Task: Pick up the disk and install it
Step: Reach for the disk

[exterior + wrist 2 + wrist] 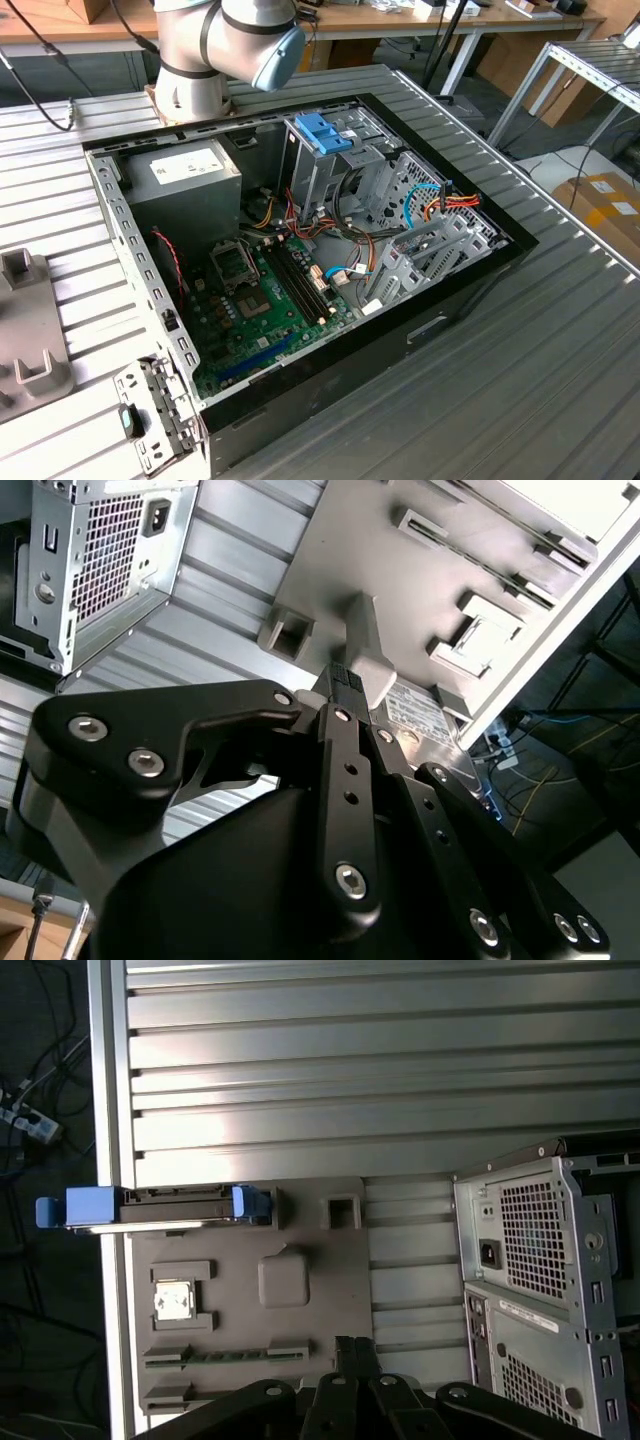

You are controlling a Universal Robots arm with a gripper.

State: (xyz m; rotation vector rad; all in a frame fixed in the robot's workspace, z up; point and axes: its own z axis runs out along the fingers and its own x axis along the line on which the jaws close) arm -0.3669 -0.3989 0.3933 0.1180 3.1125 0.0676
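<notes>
Ribbed aluminium worktop [560, 350] runs under everything. An open computer case [400, 345] lies on its side at the middle of the exterior view, and a grey fixture plate [25, 345] sits at about 8 o'clock from it. The disk [170, 1203] stands on edge in a slot along one border of that plate, right at the worktop's rim and well apart from the case. In the second wrist view its labelled face [420, 712] peeks out behind the gripper [342, 685].

The disk is probably dense for its size, wholly rigid and sensitive to knocks, with smooth metal faces that could slip. Its light-blue rails [92, 1206] are thin plastic and would likely flex. The sounder hold therefore looks to be across the two flat faces at the upstanding edge, midway between the rails and squeezed squarely.

The arm [225, 40] has its base at 11 o'clock of the case. Its wrist is carried over the fixture plate with the gripper pointing roughly downward. The gripper seems to hang above the part of the plate away from the disk, clear of it. The fingers [345, 1358] look pressed together with nothing between them.
</notes>
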